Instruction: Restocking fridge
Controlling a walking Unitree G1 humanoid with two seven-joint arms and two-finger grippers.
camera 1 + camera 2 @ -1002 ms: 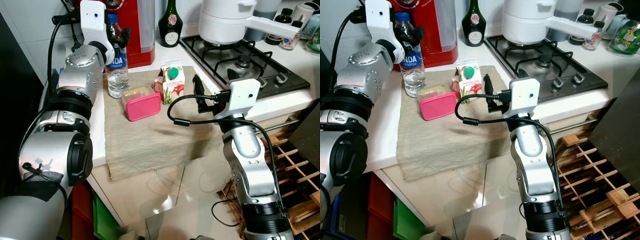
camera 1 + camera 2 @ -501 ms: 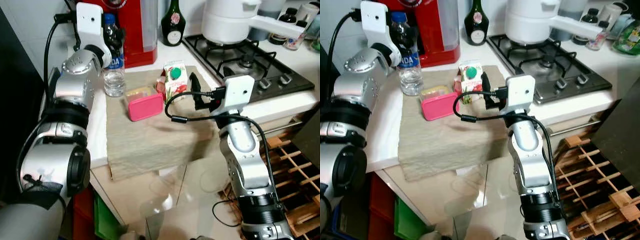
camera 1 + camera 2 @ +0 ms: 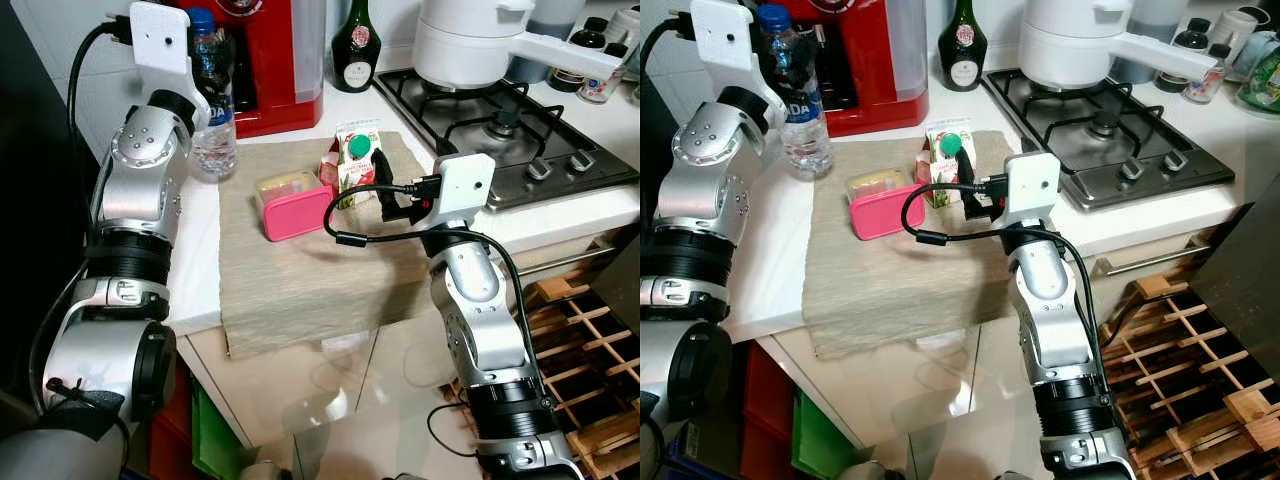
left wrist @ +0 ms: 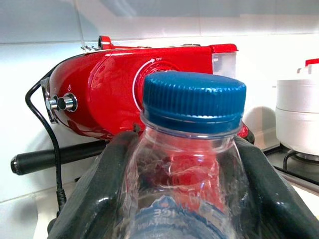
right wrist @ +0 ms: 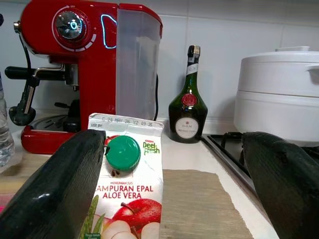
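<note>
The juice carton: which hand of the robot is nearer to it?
Right. The right hand is open just beside the juice carton, fingers pointing at it. The left hand is farther away, shut on the water bottle.

Juice carton [image 5: 127, 194]: "Peel Fresh", "AMPURAN EPAL ALOE VERA", "USE BY". Red coffee machine [image 4: 149, 84]: "OFF".

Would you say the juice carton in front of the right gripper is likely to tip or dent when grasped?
Probably tippy: the juice carton stands tall and narrow on the soft cloth mat. Its paperboard walls would likely dent under a hard squeeze from the open right gripper.
</note>
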